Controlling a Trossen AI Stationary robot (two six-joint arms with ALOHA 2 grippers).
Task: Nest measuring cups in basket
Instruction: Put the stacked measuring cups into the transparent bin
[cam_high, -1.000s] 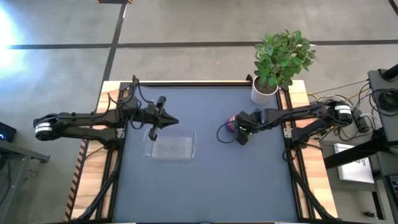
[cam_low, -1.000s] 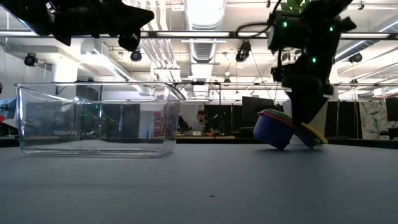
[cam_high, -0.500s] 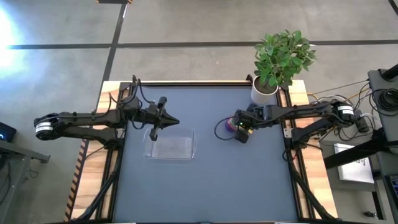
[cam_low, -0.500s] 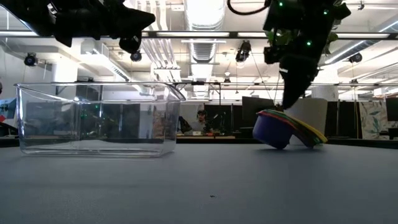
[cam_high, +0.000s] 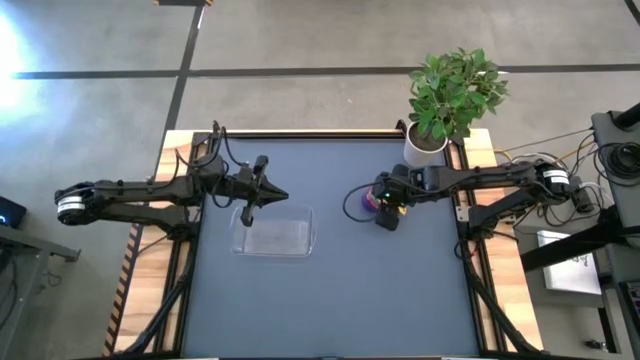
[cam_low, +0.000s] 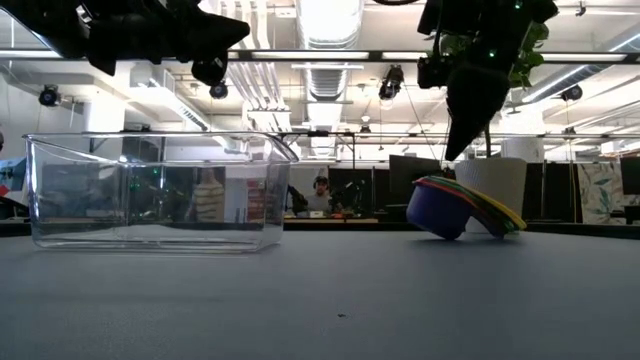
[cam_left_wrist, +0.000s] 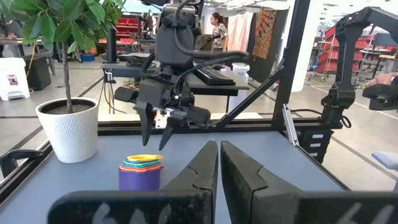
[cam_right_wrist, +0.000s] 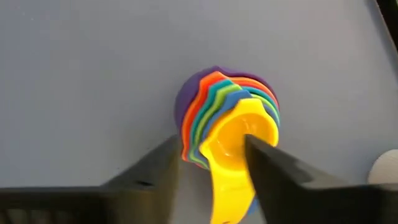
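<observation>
The measuring cups (cam_right_wrist: 224, 124) sit nested in one stack, purple outermost and yellow innermost. The stack (cam_low: 450, 205) lies tilted on the dark table right of centre, resting on the purple bowl and on the handles. My right gripper (cam_low: 455, 155) hangs open just above it, fingers pointing down, touching nothing; in the right wrist view (cam_right_wrist: 211, 155) the yellow bowl shows between the fingers. The clear basket (cam_high: 275, 235) stands empty left of centre. My left gripper (cam_left_wrist: 219, 168) is shut and empty, held level above the basket's far edge (cam_high: 270, 207), pointing toward the table's right.
A white pot with a green plant (cam_high: 425, 150) stands at the table's far right corner, just behind the cup stack. The table's near half (cam_high: 330, 300) is bare dark mat. People (cam_low: 322, 195) show in the room beyond the table.
My right gripper has risen from beside the stack's handles to clear above the stack, drifting slightly toward the table's left. The cup stack has stayed where it lay.
</observation>
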